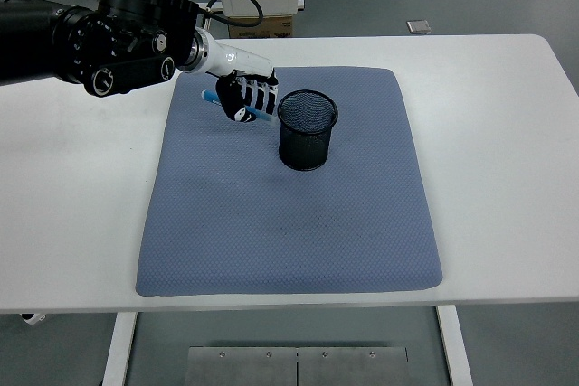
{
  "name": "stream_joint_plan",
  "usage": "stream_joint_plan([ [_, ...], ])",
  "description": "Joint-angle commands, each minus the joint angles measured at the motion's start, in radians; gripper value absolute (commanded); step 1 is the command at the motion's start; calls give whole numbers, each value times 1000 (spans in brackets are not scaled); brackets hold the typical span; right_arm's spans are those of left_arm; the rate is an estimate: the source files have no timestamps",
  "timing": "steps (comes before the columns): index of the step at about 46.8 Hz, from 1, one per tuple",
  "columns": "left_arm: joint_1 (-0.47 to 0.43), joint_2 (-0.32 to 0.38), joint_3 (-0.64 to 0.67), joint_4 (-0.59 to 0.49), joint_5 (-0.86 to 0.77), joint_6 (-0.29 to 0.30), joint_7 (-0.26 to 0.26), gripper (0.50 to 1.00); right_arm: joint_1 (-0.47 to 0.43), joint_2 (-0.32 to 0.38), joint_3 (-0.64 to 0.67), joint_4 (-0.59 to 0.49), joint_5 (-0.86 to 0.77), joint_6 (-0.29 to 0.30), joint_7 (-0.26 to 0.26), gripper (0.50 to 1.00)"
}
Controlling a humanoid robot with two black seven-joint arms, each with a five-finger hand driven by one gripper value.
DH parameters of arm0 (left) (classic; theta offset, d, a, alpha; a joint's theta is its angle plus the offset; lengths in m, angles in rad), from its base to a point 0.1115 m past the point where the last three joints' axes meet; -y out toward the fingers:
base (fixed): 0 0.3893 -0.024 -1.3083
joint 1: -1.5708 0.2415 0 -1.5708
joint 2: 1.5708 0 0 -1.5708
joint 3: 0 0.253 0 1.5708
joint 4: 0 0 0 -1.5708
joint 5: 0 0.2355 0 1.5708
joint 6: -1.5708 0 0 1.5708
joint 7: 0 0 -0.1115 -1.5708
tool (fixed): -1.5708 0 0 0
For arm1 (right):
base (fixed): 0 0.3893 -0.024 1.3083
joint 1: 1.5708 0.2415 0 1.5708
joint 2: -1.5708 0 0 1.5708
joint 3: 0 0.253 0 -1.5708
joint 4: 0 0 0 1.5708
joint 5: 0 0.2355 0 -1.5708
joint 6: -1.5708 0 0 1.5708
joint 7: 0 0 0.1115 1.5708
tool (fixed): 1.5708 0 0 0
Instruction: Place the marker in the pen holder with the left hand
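Left hand (246, 98) clenched around blue marker (213, 96), raised above grey mat (289, 223) just left of black mesh pen holder (307, 129) on white table (488, 133). Marker held nearly level, one blue end jutting left of the fingers, other end near the holder's rim. Best done by carrying on rightward until over the opening, tipping the marker toward upright, lowering its leading end inside before letting go; release while level or off-centre risks a bounce off the rim. Right hand out of view.

no readable text, no labels, no brands, no numbers on anything
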Motion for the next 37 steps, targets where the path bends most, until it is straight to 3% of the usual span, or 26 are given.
stream_joint_plan([
  [1,-22,0,-3,0,-1,-7,0,500,0,0,0,0,0,0,0,1000],
  [16,-90,-1,-12,0,-40,-30,0,500,0,0,0,-1,0,0,0,1000],
  [37,-53,-50,-132,0,-144,-24,0,500,0,0,0,0,0,0,0,1000],
])
